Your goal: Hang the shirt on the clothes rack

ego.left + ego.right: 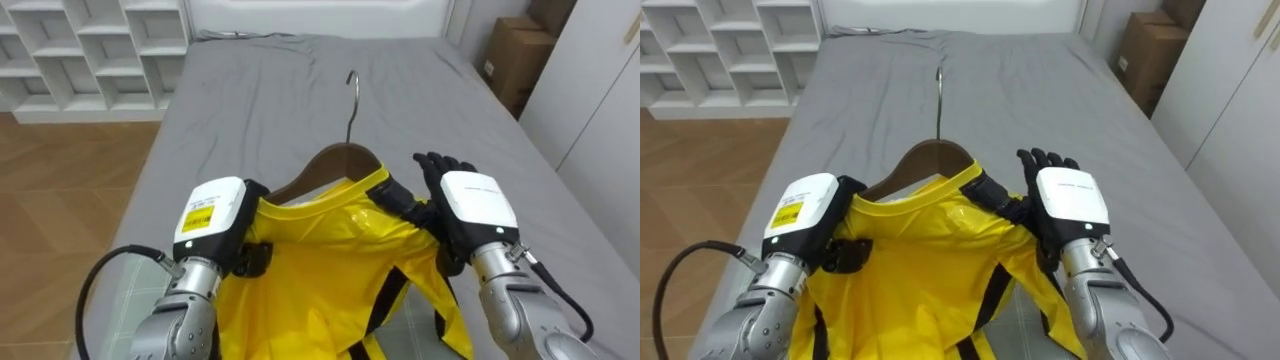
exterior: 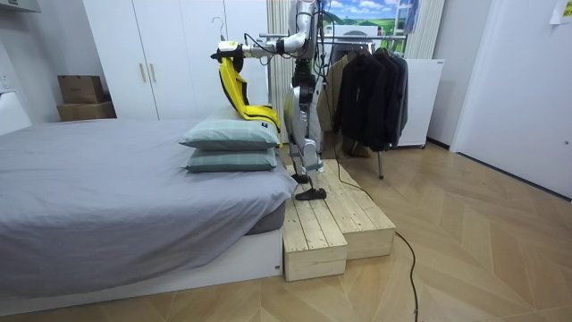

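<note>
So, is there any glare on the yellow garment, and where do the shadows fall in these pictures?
Left eye view: pale shiny patches on the yellow garment, mostly below its collar, so the cloth reads as glossy. Right eye view: the same sheen in the same place. Room view: even, soft light, with only a faint dark band under the cover's edge of the bed.

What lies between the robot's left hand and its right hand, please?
The yellow garment on its wooden hanger spans the stretch between the left hand and right hand, above the grey bed, as the left eye view shows.
</note>
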Available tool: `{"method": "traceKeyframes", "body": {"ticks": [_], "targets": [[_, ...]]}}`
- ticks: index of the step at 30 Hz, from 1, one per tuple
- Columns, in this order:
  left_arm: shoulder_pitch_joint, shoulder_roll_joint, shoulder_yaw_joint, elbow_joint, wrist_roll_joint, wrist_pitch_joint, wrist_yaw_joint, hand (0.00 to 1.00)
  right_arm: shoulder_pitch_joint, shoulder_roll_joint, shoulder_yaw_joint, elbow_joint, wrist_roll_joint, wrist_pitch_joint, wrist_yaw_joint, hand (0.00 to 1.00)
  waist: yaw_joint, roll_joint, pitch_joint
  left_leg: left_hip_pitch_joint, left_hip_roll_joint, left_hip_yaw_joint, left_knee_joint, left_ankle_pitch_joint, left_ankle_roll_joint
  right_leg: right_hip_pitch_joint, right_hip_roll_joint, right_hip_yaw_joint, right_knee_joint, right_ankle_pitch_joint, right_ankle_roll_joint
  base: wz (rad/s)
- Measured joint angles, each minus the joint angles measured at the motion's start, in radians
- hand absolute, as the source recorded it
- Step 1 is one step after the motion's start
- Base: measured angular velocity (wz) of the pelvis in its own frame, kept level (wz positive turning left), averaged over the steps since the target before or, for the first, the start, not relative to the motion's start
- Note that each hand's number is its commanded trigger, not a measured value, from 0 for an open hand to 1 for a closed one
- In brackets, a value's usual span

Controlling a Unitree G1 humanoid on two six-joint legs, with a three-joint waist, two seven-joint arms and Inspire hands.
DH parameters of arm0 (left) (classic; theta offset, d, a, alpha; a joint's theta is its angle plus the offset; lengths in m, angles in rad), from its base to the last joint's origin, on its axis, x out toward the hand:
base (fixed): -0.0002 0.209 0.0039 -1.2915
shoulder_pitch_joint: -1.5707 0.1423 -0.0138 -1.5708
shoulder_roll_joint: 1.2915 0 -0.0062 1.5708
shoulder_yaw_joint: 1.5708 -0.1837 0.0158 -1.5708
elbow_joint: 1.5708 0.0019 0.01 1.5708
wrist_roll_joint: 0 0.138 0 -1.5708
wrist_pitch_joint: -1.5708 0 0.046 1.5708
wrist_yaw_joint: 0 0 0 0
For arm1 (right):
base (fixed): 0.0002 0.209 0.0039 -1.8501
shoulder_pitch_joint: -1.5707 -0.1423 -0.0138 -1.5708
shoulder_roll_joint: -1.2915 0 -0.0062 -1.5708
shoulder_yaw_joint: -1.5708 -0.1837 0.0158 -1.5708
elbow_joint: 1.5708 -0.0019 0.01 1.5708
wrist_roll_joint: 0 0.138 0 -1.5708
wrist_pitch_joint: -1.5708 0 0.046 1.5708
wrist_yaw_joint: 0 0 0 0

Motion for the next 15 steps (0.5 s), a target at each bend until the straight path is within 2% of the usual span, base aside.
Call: {"method": "traceKeyframes", "body": {"ticks": [7,12,15], "targets": [[0.0,-0.012,0.001,-0.001,-0.008,0.0,0.003,1.0,0.0,0.004,0.002,-0.021,0.002,0.0,-0.028,0.0,0.001,0.0,-0.0009,-0.001,0.0,-0.003,0.006,0.0,0.0,0.002,0.0,-0.001,0.002,0.0,0.0,0.0],[0.0,-0.016,0.002,-0.001,-0.01,0.011,0.003,1.0,0.0,0.036,0.001,-0.023,0.004,0.0,-0.042,0.0,0.0,0.002,-0.0019,0.001,0.0,-0.005,0.009,0.0,0.0,0.007,0.0,0.0,0.003,0.0,-0.001,0.01],[0.0,-0.02,0.005,-0.001,-0.01,0.012,0.003,1.0,0.0,0.039,0.001,-0.034,0.004,0.0,-0.042,0.0,0.001,0.002,-0.0022,0.006,-0.001,-0.009,0.011,0.0,0.0,0.014,0.0,-0.001,0.002,0.0,-0.001,0.04]]}}
